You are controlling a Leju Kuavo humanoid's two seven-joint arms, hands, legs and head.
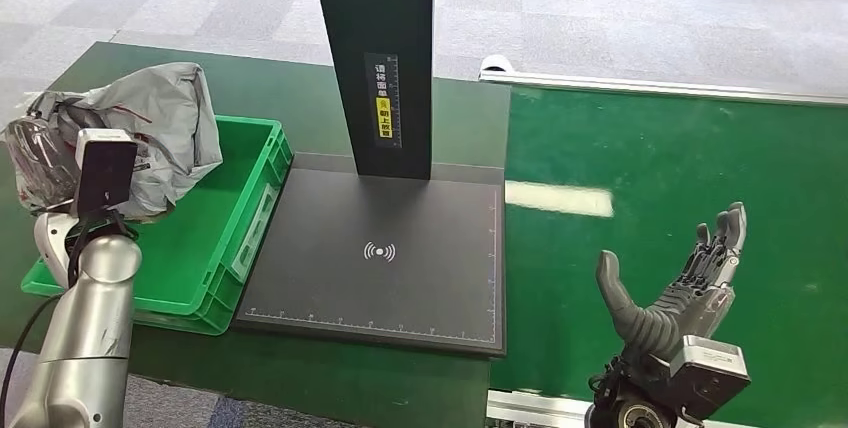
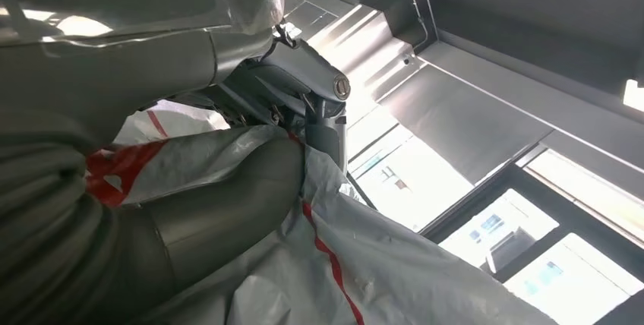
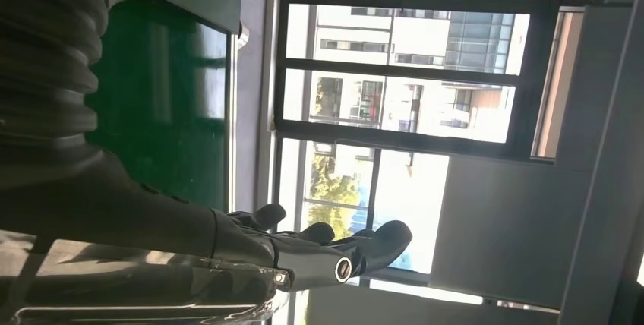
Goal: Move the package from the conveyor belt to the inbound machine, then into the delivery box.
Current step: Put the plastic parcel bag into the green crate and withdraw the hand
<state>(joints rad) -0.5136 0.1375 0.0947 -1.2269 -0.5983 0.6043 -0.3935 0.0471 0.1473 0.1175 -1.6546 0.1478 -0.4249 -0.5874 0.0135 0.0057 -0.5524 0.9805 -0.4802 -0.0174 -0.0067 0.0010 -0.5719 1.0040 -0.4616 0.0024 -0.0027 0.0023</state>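
Note:
My left hand [image 1: 40,163] holds a crumpled grey package [image 1: 160,128] with red markings above the far left part of the green delivery box [image 1: 255,208]. In the left wrist view the thumb [image 2: 213,219] and fingers [image 2: 304,89] clamp the grey film of the package [image 2: 395,272]. The inbound machine's black plate [image 1: 400,298] with a white scan symbol lies bare to the right of the box. My right hand [image 1: 680,293] hovers open, palm up, over the near part of the green conveyor belt [image 1: 680,148]; its fingers [image 3: 326,241] hold nothing.
A tall black post [image 1: 375,48] with a yellow label rises from the back of the machine's plate. The box and machine stand on a dark green table [image 1: 320,98]. A bright patch [image 1: 558,198] shows on the belt. Grey tiled floor lies beyond.

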